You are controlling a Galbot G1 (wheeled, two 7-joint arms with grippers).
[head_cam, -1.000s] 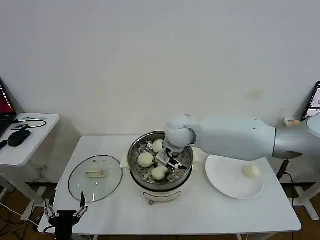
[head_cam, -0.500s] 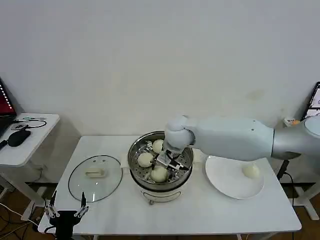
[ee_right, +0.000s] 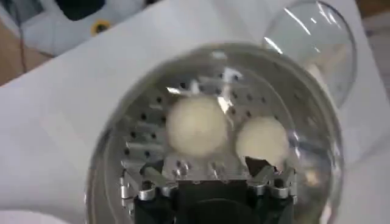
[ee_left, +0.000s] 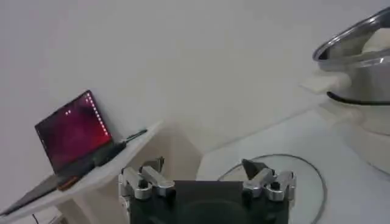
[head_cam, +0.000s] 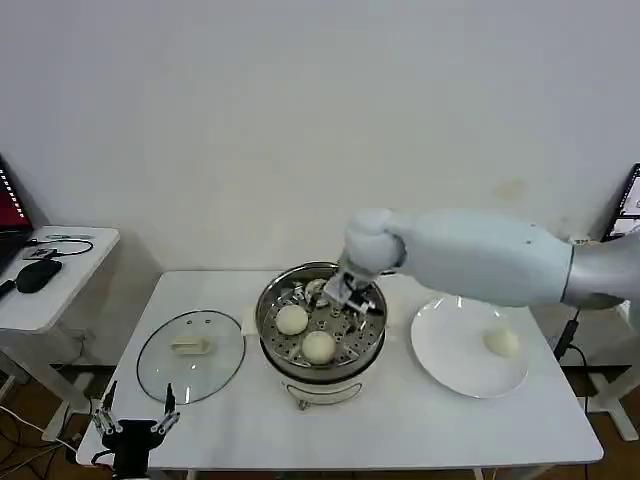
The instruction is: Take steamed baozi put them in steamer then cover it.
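Plain white wall (head_cam: 300,120), white table (head_cam: 400,430), side desk (head_cam: 60,290) with laptop (ee_left: 73,131)

Off-white baozi (head_cam: 319,346) on perforated shiny steel steamer (head_cam: 272,325); white plate (head_cam: 450,365); seemingly clear lid (head_cam: 190,356).

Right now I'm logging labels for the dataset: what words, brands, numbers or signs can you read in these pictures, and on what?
None can be read.
Laptop screen: a reddish glow, too blurred to read.
Steamer, cover, plate: no markings visible.
Screen at the right edge: too small to read.
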